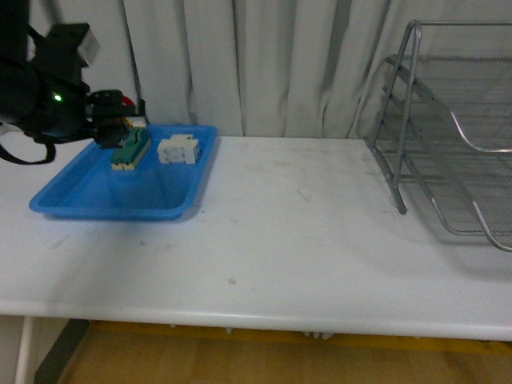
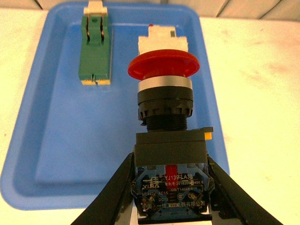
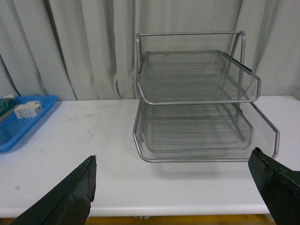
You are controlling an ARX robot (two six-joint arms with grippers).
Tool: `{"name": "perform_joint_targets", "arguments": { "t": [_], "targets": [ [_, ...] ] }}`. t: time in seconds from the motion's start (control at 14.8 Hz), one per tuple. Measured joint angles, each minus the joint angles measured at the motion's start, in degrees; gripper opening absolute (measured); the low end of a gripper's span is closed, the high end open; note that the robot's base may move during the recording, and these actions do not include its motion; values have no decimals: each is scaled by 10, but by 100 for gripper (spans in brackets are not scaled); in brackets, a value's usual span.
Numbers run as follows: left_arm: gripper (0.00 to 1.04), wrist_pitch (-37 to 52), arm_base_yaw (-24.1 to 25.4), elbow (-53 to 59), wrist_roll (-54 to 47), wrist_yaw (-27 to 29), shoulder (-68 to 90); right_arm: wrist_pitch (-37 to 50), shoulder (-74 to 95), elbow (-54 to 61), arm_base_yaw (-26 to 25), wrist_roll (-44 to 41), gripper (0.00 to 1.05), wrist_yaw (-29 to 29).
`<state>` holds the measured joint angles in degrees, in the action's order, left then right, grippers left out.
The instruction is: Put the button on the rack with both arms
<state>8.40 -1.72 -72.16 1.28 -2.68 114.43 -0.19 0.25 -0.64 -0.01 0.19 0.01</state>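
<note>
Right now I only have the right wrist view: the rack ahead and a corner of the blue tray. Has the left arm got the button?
Observer: Yes. The left gripper is shut on the button, clamping its black and blue body, with the red cap pointing away from the wrist.
Operator: Is it out of the tray?
Observer: Yes. The front view shows it over the far left corner of the blue tray, apparently above the rim.
Operator: Anything crowding it?
Observer: In the left wrist view, the green-and-cream component lies off to one side and the white block shows just past the cap. There is bare tray floor beside the body.
</note>
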Motion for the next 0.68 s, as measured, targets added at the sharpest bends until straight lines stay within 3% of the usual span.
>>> {"name": "perform_joint_targets", "arguments": {
  "t": [0.2,0.41,0.68],
  "targets": [
    [37,39,16,144,2,-33,-153,0,0,0,0,0,98,0],
    [37,72,63,265,-1,-52,-256,0,0,0,0,0,98,0],
    [37,90,61,285,-2,-55,-252,0,0,0,0,0,98,0]
  ]
}}
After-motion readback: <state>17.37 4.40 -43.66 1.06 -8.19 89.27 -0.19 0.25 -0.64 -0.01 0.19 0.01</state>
